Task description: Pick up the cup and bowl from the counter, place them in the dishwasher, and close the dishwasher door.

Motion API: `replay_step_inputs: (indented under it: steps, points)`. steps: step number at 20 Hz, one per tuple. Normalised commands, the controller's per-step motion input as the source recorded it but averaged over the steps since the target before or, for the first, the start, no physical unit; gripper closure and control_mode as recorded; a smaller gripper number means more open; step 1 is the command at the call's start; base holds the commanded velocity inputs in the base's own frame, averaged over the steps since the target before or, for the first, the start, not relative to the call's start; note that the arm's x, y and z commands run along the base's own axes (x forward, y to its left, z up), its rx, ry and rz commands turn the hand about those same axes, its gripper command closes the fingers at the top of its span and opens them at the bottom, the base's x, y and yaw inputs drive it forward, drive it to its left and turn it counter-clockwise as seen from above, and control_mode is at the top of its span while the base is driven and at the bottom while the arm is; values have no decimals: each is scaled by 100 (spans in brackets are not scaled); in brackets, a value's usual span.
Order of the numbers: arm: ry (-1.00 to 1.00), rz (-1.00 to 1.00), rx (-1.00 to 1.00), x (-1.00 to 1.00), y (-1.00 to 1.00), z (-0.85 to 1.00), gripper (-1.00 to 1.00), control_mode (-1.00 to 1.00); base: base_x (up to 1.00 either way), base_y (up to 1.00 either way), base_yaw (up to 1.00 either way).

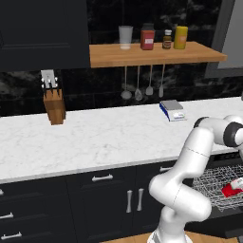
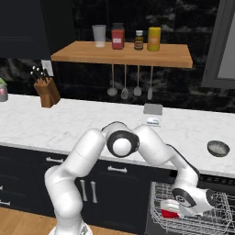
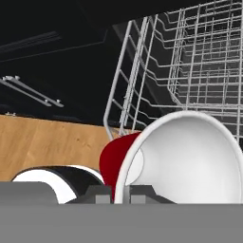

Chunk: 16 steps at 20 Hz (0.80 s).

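A red cup (image 3: 118,163) with a whitish inside lies in the grey wire rack (image 3: 190,61) of the dark dishwasher (image 2: 193,181), beside the white arm's (image 2: 87,156) dark-jointed tool (image 3: 118,194). The desk (image 1: 95,137) is white marble with grey veins over dark cabinet fronts (image 1: 109,199) with silver handles (image 1: 102,178). Above, a brown wooden shelf (image 1: 152,54) carries a pale tumbler (image 1: 126,37), a red jar (image 1: 147,38) and a yellow one (image 1: 181,37), against a black wall (image 1: 95,90).

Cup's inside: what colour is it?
White inside the cup, red outside; the hand view shows it best.
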Motion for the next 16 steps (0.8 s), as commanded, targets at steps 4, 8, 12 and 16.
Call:
replay_step_inputs:
  steps: [4, 8, 12, 16]
  points:
    - [0, 0, 1, 15, 26, -34, 100, -100, 0, 0, 0]
    - [0, 0, 3, 0, 2, -37, 100, -100, 0, 0, 0]
    - [8, 0, 2, -3, 2, -34, -100, -100, 0, 0, 0]
    - [8, 0, 1, 0, 1, -22, -100, -100, 0, 0, 0]
